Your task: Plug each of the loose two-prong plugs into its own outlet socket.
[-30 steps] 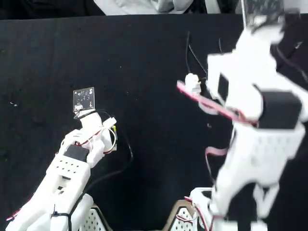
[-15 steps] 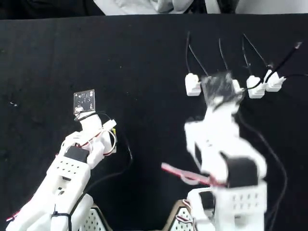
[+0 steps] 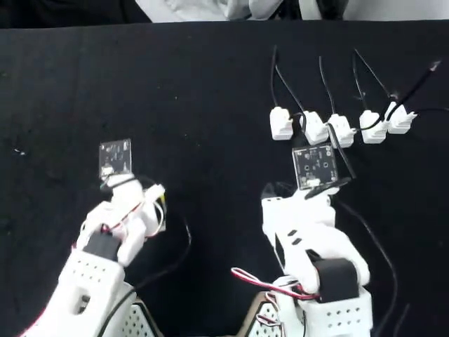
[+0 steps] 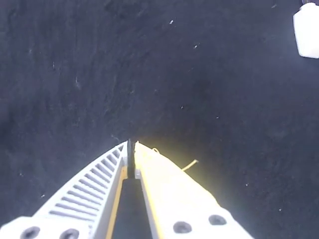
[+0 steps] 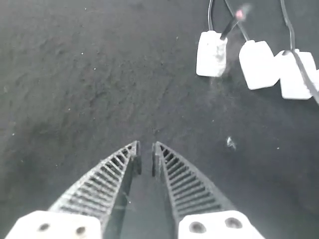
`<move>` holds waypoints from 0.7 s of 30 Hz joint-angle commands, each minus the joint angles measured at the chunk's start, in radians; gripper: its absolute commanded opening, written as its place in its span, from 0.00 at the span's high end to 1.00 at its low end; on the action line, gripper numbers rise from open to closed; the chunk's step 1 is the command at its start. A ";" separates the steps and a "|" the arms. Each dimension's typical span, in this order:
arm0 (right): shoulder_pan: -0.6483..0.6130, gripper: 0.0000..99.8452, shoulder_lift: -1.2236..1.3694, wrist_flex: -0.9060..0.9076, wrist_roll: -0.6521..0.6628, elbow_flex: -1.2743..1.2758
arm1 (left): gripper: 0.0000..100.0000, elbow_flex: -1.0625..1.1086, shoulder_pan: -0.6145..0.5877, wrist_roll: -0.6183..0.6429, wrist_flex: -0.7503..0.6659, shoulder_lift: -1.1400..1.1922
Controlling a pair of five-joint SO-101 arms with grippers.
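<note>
Several white plugs on black cords lie in a row at the table's back right, from one plug (image 3: pixel 280 123) to another (image 3: pixel 400 121). My right arm (image 3: pixel 316 232) sits low at the front, its wrist board (image 3: pixel 314 167) just short of that row. My right gripper (image 5: pixel 145 148) hovers over bare black cloth, its fingers nearly together with nothing between them, and the plugs (image 5: pixel 212 54) lie ahead of it. My left arm (image 3: pixel 112 225) rests at the front left. My left gripper (image 4: pixel 130 148) is shut and empty, with one plug (image 4: pixel 306 31) far off.
The table is covered in black cloth (image 3: pixel 196 91). Black cords (image 3: pixel 275 67) run from the plugs toward the back edge. A dark cable (image 3: pixel 186 239) loops on the cloth beside the left arm. Red and white wires (image 3: pixel 259 281) hang at the right arm's base.
The right arm, raised high over the plugs a second ago, has swung down and back to the front of the table. The left arm has drawn back slightly.
</note>
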 commanded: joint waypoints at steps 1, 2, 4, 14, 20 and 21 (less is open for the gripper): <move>-0.011 0.95 -0.010 -0.058 -0.028 0.031 | 0.97 0.051 0.012 -0.054 0.077 -0.264; -0.011 0.95 -0.010 -0.069 -0.040 0.047 | 0.97 0.061 0.012 -0.057 0.114 -0.327; -0.011 0.95 -0.010 -0.089 -0.075 0.076 | 0.97 0.064 0.012 -0.057 0.199 -0.442; -0.005 0.95 -0.012 -0.250 -0.106 0.243 | 0.97 0.067 0.010 -0.121 0.290 -0.508; -0.005 0.95 -0.012 -0.446 -0.106 0.400 | 0.97 0.125 -0.101 -0.219 0.359 -0.549; -0.005 0.95 -0.012 -0.482 -0.106 0.426 | 0.97 0.143 -0.142 -0.218 0.361 -0.549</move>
